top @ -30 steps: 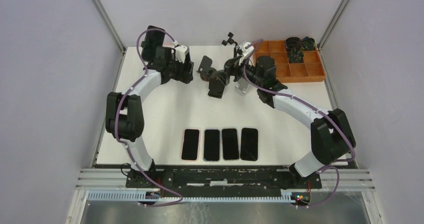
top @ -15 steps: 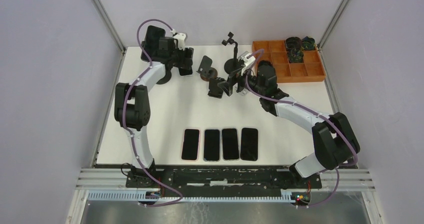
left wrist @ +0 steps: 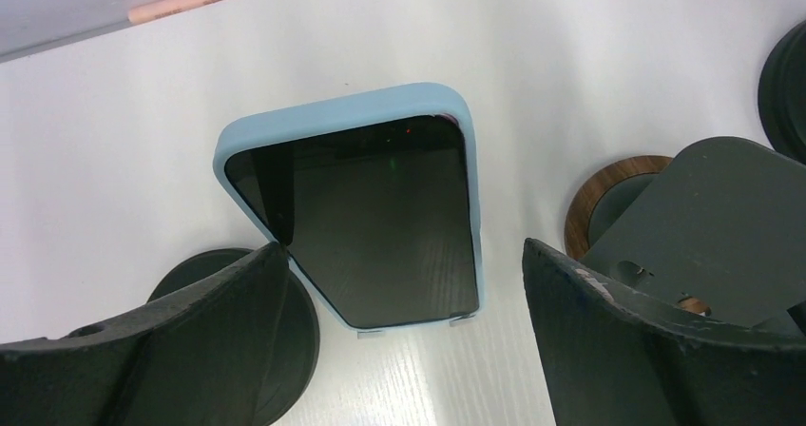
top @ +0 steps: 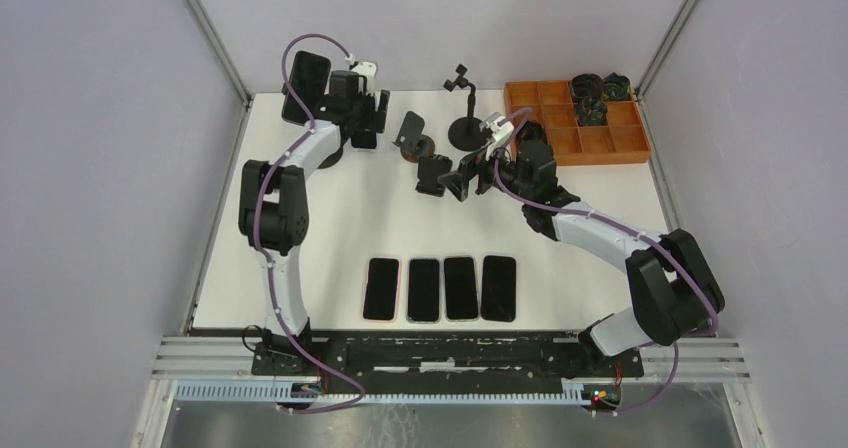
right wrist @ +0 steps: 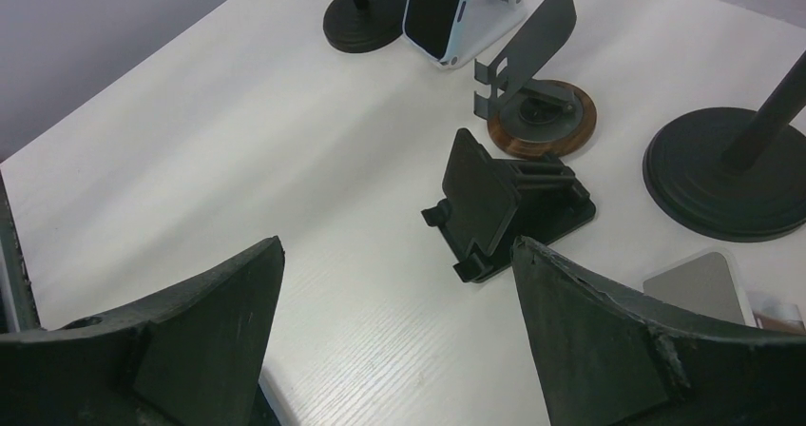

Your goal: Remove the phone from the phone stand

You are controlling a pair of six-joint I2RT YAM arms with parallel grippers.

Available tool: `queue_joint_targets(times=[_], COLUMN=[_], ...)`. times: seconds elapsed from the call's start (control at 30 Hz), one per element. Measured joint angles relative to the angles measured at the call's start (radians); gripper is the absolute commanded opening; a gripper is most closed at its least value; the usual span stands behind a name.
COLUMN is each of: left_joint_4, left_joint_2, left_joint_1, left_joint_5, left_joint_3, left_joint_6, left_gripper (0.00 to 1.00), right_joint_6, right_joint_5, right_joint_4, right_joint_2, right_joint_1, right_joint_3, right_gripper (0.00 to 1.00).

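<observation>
A phone in a light blue case [left wrist: 366,212] leans on a small silver stand left of centre near the back of the table. It also shows in the right wrist view [right wrist: 439,15]. My left gripper [left wrist: 401,250] is open and hangs over it, one finger on each side and clear of it. In the top view the left gripper [top: 365,126] hides part of this phone. A dark phone [top: 305,86] sits in a tall clamp stand beside it. My right gripper [right wrist: 396,245] is open and empty over bare table near the table's middle [top: 466,181].
A black folding stand [right wrist: 508,207], a wood-based stand [right wrist: 537,112] and a round-based pole stand [right wrist: 722,174] stand mid-table. Another round black base [left wrist: 238,336] sits left of the blue phone. An orange tray [top: 580,128] is at the far right. Several phones [top: 440,288] lie in a row near the front.
My left gripper has moved toward the far edge, over the blue-cased phone. My right gripper has drawn back toward the near side, away from the pole stand.
</observation>
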Motion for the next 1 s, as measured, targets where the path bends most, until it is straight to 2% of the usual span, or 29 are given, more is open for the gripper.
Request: queue_joint_targets(times=[0.13, 0.47, 0.7, 0.8, 0.9, 1.0], left_joint_4=[0.008, 0.092, 0.114, 0.113, 0.109, 0.092], left_joint_2=[0.005, 0.013, 0.0, -0.008, -0.021, -0.045], left_joint_1=[-0.006, -0.034, -0.036, -0.032, -0.033, -0.043], left_joint_5=[-0.029, -0.16, -0.142, -0.123, -0.102, -0.08], left_joint_3=[0.0, -0.05, -0.086, -0.089, -0.093, -0.103], left_joint_6=[0.0, 0.0, 0.0, 0.0, 0.0, -0.002], left_gripper=[0.93, 0.99, 0.86, 0.83, 0.85, 0.95], right_joint_6=[0.012, 0.032, 0.048, 0.055, 0.056, 0.06], right_joint_5=[-0.008, -0.023, -0.027, -0.029, -0.031, -0.033], right_joint_4=[0.016, 0.048, 0.068, 0.08, 0.09, 0.09], right_joint_2=[-0.002, -0.01, -0.01, -0.01, -0.01, -0.01], right_joint_1=[-0.001, -0.001, -0.001, -0.001, -0.001, -0.001], right_joint_3=[-0.008, -0.037, -0.05, -0.051, -0.056, -0.063], right_gripper=[0.95, 0.95, 0.94, 0.94, 0.94, 0.94])
